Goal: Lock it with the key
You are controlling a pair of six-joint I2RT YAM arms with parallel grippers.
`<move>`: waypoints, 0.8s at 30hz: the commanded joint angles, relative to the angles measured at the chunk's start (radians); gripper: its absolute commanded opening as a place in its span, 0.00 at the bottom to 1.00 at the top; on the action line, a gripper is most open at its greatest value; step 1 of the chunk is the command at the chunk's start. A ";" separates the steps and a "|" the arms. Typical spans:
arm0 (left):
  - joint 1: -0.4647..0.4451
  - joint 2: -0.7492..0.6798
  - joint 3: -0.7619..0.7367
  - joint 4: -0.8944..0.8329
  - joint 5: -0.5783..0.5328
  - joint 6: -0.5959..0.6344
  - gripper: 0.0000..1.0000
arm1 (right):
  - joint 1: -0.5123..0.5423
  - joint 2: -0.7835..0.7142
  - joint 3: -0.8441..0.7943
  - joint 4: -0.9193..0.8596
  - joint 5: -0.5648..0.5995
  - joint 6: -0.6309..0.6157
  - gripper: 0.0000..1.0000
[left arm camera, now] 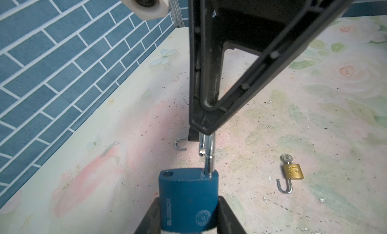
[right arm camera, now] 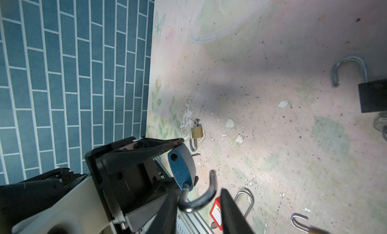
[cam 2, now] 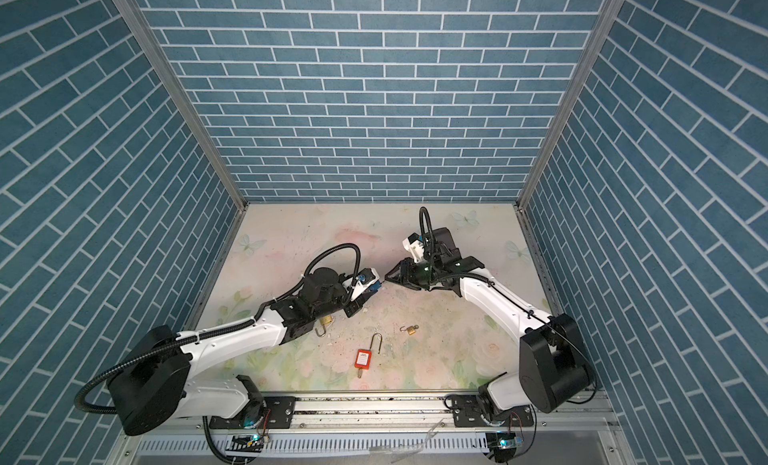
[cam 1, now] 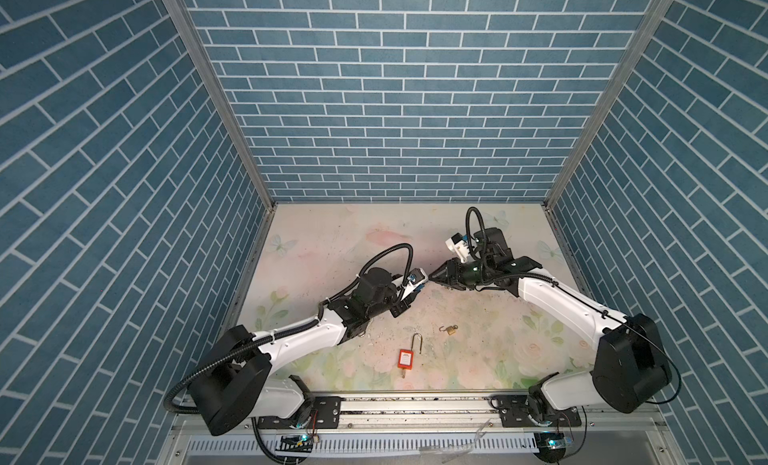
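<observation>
The left fingers (left arm camera: 227,217) are clamped on the body of the blue padlock (left arm camera: 188,193). They hold it raised above the counter (cam 1: 332,242) with its open shackle (right arm camera: 212,183) presented to the other arm, probably so that arm can push it home. The right fingers (right arm camera: 232,214) stand apart, one on each side of the shackle's bend, with a gap showing on one side, so nothing is pinched yet. This lock's key is not visible. A red padlock (cam 1: 406,358) and a brass padlock (cam 1: 451,330) lie well apart.
</observation>
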 commanded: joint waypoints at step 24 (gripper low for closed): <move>-0.027 0.014 0.005 0.057 0.073 -0.018 0.19 | 0.028 -0.051 -0.029 0.119 -0.062 -0.237 0.00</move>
